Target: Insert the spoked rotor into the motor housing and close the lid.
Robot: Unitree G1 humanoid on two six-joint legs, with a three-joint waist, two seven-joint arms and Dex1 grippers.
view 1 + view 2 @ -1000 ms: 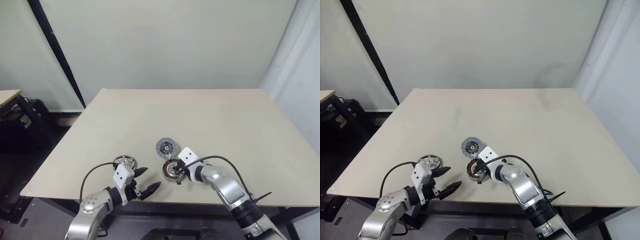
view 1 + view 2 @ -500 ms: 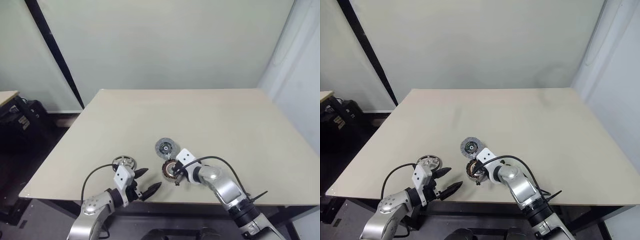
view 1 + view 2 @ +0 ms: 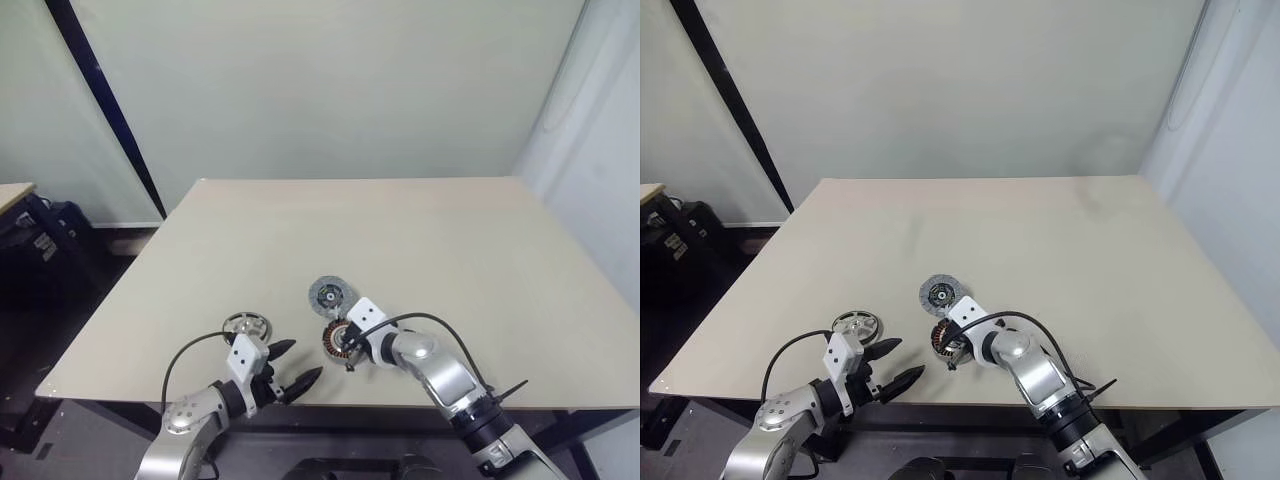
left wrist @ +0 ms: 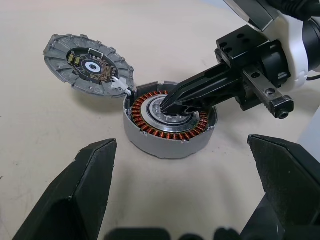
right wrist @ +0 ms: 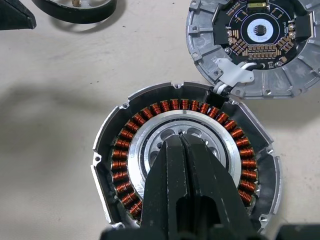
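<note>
Beige matte table [image 3: 430, 240]: flat and smooth, carrying all three parts near its front edge.
Left gripper [image 3: 290, 366]: two black tapered fingers spread wide, released, holding nothing; it hangs at the front edge, at about 5 o'clock from the rotor.
Spoked rotor [image 3: 246, 324]: silvery metal ring with thin spokes to a hub, lying flat, well apart from the housing at its 9 o'clock.
Motor housing [image 4: 170, 122]: shallow round cup with a grey metal wall, a ring of copper-brown coils and a bright perforated centre; it sits at the table's 6 o'clock, open on top.
Right gripper [image 5: 182, 150]: black fingers clenched together, tip resting in the housing's bright centre, grasping nothing.
Lid [image 4: 87, 62]: ribbed grey disc, circuit face up, at the housing's 12 o'clock, joined by a white connector.
</note>
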